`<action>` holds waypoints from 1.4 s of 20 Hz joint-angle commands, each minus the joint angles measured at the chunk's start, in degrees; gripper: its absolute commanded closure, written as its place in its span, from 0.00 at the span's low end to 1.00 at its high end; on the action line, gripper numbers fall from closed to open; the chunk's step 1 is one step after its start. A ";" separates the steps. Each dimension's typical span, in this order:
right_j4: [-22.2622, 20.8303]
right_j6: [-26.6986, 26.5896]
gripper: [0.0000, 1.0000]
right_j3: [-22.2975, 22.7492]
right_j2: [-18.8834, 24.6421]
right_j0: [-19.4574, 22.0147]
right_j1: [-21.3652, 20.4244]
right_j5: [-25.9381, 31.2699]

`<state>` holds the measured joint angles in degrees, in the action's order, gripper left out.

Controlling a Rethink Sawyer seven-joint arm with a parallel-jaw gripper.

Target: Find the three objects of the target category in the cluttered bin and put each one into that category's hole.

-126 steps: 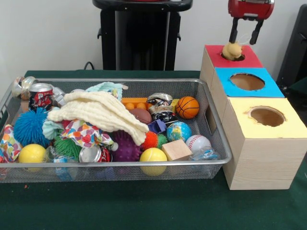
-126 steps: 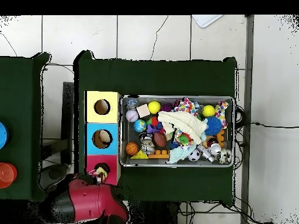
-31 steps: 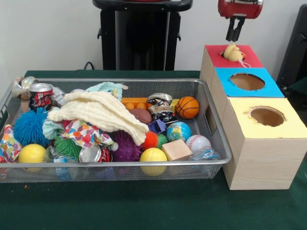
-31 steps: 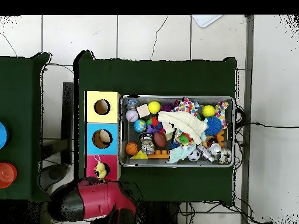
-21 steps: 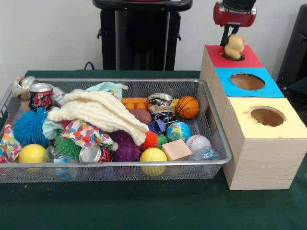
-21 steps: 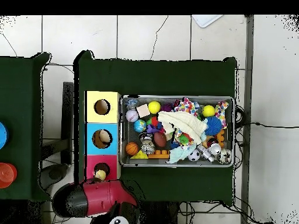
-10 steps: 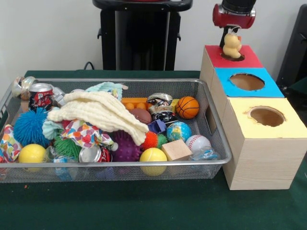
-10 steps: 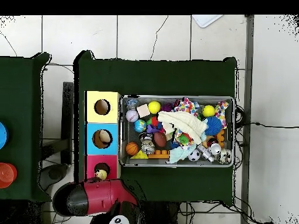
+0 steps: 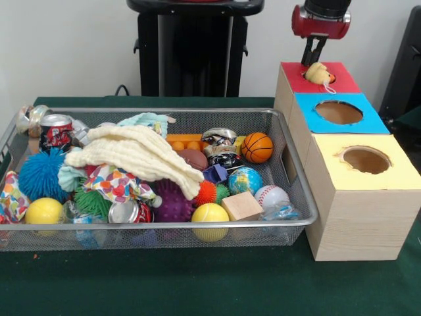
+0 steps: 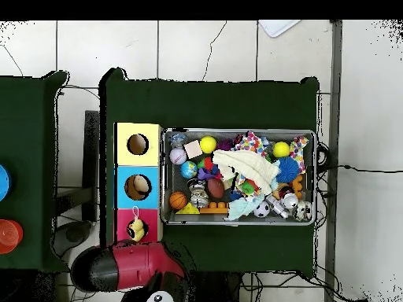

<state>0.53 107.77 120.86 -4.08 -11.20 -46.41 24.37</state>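
Lighting was even, soft and fairly bright in both views, with no strong glare. The wire bin (image 9: 289,164) cast only a faint shadow along the green tabletop's (image 9: 197,283) front edge. The front view was reasonably sharp; the overhead view looked softer, small things blurring together.

My shell (image 9: 321,22) is glossy red plastic, and the fingers (image 9: 313,49) below it are matt black. The bin (image 9: 197,230) is fine silvery wire mesh with a smooth metal rim. Across its clutter lies a cream cloth (image 9: 141,155), ribbed and soft. The cans (image 9: 56,130) shine like metal. The box (image 9: 358,220) at the right of the frame looks like pale wood, topped with matt coloured paper. The table cover (image 9: 210,283) is matt green felt.
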 commanded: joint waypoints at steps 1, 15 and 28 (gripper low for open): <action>2.72 9.53 1.00 -2.38 1.70 1.33 0.24 2.71; 2.73 7.99 1.00 -1.73 0.15 1.32 -17.88 27.38; 3.12 7.20 1.00 -5.35 3.58 4.32 -10.56 16.43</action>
<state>1.73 107.77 118.26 -4.29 -8.56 -60.40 45.03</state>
